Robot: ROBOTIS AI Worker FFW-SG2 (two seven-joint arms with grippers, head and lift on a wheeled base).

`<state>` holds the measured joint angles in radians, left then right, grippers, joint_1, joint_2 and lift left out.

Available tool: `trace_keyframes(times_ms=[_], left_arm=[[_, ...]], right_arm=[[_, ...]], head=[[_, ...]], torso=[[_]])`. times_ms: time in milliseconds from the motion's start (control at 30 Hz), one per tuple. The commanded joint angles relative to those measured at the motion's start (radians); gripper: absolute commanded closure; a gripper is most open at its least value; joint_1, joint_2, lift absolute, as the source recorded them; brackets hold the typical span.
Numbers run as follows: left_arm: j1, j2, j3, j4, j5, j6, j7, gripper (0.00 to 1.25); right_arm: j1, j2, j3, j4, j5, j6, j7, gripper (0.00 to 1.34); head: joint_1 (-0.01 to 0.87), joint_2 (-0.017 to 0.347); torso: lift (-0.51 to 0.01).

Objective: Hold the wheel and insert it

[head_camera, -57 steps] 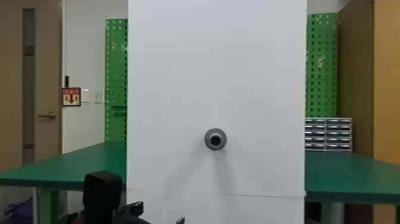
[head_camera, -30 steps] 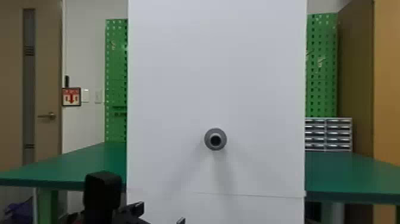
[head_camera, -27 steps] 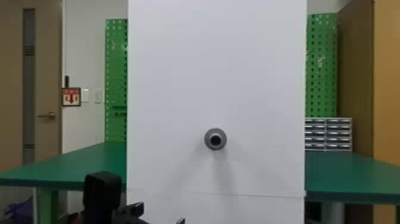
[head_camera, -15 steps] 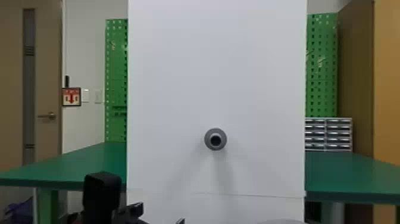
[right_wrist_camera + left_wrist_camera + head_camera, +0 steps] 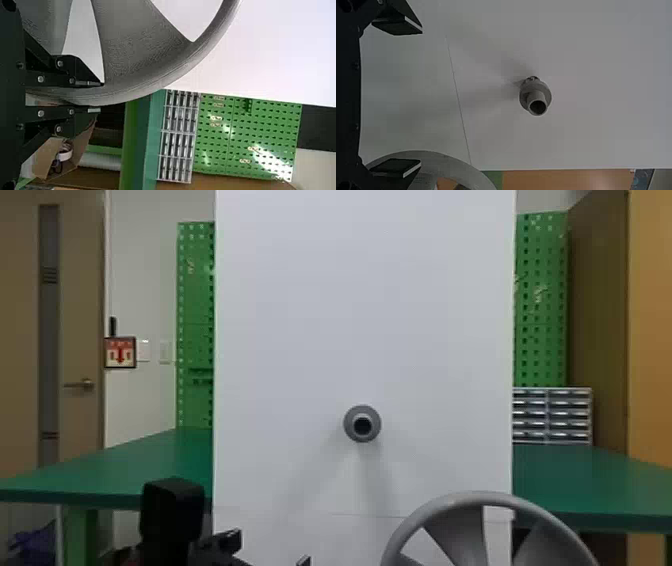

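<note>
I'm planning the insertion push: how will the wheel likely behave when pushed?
The wheel looks stiff: its rim curves evenly, without sagging. Held by the right pincer at the rim, it might pivot when pushed. Open gaps between its spokes suggest it's fairly light for its size.

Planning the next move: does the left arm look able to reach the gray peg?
Likely yes: its open, empty pincer faces the peg, nothing visible between; the wheel sits to one side.
</note>
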<state>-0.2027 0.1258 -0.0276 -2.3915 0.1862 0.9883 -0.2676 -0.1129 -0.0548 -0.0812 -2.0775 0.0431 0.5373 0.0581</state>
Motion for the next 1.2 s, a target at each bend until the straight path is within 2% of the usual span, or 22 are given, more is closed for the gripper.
trace_keyframes(times_ms=[0, 433, 1167], left_arm=[[-0.003, 0.0, 0.0, 0.0, 0.001, 0.004, -0.001, 0.11], [-0.009, 0.0, -0.003, 0.0, 0.001, 0.02, -0.001, 0.11], [-0.015, 0.0, -0.006, 0.0, 0.001, 0.032, -0.001, 0.11]], right_arm=[[-0.034, -0.002, 0.005, -0.049, 0.0, 0.076, 0.0, 1.18], [-0.168, -0.01, 0.028, -0.168, 0.04, 0.296, 0.0, 1.18], [-0.356, 0.0, 0.031, -0.193, -0.026, 0.501, -0.001, 1.18]], head=[[0.005, 0.14], [0.006, 0.14], [0.006, 0.14]], torso=[[-0.475], [-0.475], [-0.475]])
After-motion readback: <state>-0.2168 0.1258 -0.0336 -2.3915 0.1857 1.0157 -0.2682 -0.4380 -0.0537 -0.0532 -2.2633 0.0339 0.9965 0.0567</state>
